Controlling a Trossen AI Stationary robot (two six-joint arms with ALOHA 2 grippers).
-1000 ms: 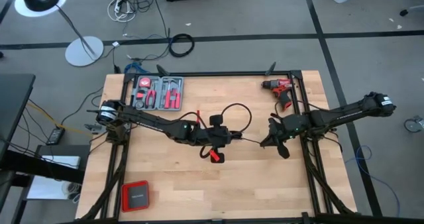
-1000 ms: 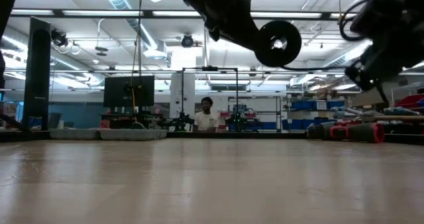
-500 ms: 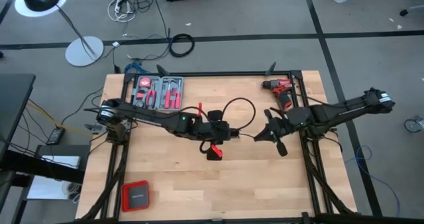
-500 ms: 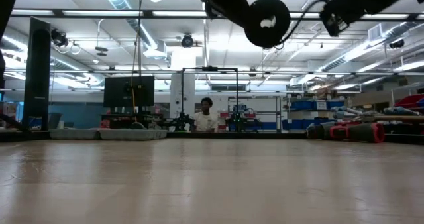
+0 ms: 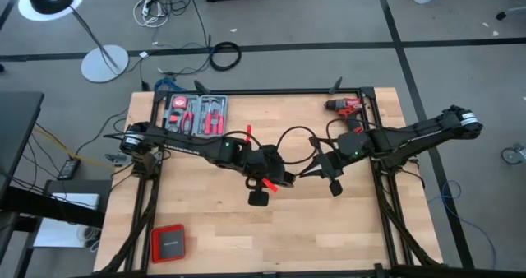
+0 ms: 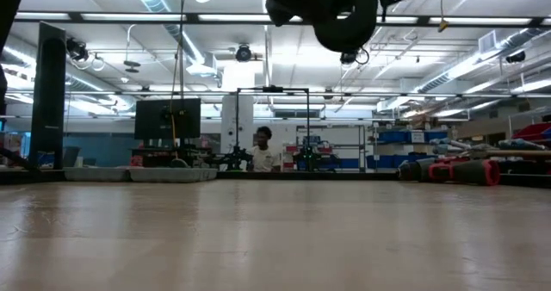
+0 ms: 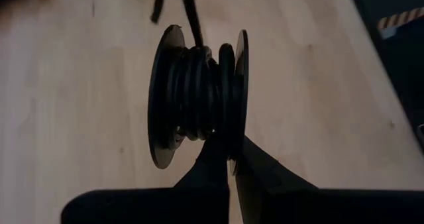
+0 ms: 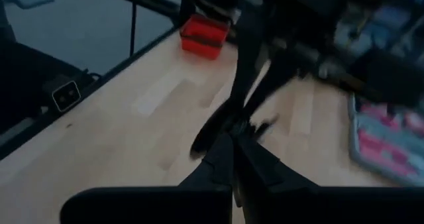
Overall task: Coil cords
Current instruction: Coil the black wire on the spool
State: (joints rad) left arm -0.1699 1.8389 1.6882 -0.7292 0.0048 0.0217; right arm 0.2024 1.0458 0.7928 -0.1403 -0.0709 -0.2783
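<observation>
You have the left gripper clamped on the spool mid-table so the cord can wind on; the right gripper, fingers closed, pinches its free run taut.

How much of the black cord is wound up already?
Several turns of the cord already sit on the spool, which the left gripper holds with shut fingers. In hand: the right gripper, fingers shut, holds the cord's free stretch beside it, above the table. Left: a short free end by the right gripper remains to wind.
</observation>
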